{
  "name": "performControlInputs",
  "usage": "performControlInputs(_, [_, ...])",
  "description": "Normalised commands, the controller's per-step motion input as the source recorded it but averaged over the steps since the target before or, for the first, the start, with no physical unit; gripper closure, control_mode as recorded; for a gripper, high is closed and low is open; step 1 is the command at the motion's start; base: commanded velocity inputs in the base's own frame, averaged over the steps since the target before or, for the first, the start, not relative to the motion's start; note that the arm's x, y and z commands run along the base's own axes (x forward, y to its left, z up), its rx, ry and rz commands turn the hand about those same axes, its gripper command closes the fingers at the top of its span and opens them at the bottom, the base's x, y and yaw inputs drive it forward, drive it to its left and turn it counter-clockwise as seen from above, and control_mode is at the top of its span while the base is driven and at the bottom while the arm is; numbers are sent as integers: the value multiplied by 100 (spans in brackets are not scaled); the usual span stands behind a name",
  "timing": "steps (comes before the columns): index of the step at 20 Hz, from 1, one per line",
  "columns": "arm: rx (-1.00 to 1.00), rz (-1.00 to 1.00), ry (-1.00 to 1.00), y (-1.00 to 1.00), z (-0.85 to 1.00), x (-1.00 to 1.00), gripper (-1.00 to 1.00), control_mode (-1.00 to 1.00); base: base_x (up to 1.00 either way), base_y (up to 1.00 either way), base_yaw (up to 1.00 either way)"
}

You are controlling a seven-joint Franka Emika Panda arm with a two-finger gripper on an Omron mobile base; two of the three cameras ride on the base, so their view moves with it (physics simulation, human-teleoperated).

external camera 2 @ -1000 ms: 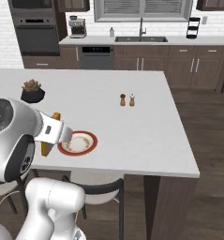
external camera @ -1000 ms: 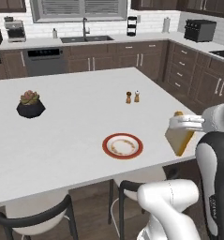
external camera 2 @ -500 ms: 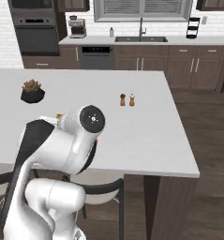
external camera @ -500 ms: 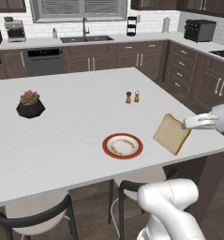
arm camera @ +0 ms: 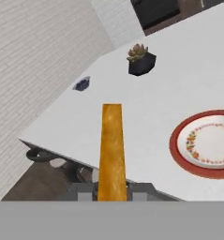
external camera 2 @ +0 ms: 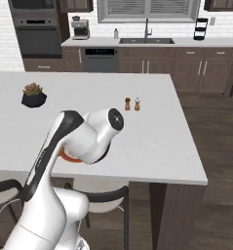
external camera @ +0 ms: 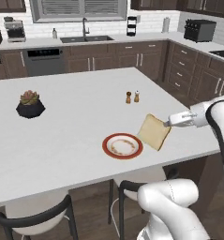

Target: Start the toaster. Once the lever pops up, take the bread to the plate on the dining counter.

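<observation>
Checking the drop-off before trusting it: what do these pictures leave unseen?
- Right base view: the arm hides nearly all of the plate, and the bread.
- Hand view: the picture's edge cuts the plate; the bread shows edge-on only.
- Left base view: the hand's grip point on the bread is too small.

A little succulent in a black pot is sitting off toward the far left of the tabletop, and a pair of salt and pepper shakers is standing side by side nearer the right edge. Dark stools are tucking in under the near edge. Along the back wall a sink faucet, a coffee maker and a dishwasher are sitting among brown cabinets.
</observation>
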Motion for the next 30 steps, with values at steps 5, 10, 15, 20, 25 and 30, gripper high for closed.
performControlInputs(5, [0, 0, 9, 24, -22, 46, 100, -100, 0, 0, 0])
performControlInputs(10, [0, -1, 15, 8, -34, 22, 100, -100, 0, 0, 0])
performControlInputs(15, [0, 0, 14, 5, -33, 46, 100, -100, 0, 0, 0])
performControlInputs(20, [-1, 0, 0, 17, -21, 22, 100, -100, 0, 0, 0])
performControlInputs(25, [-4, 0, 0, 2, -30, 23, 100, -100, 0, 0, 0])
performControlInputs(30, [-5, 0, 0, 0, -36, 33, 100, -100, 0, 0, 0])
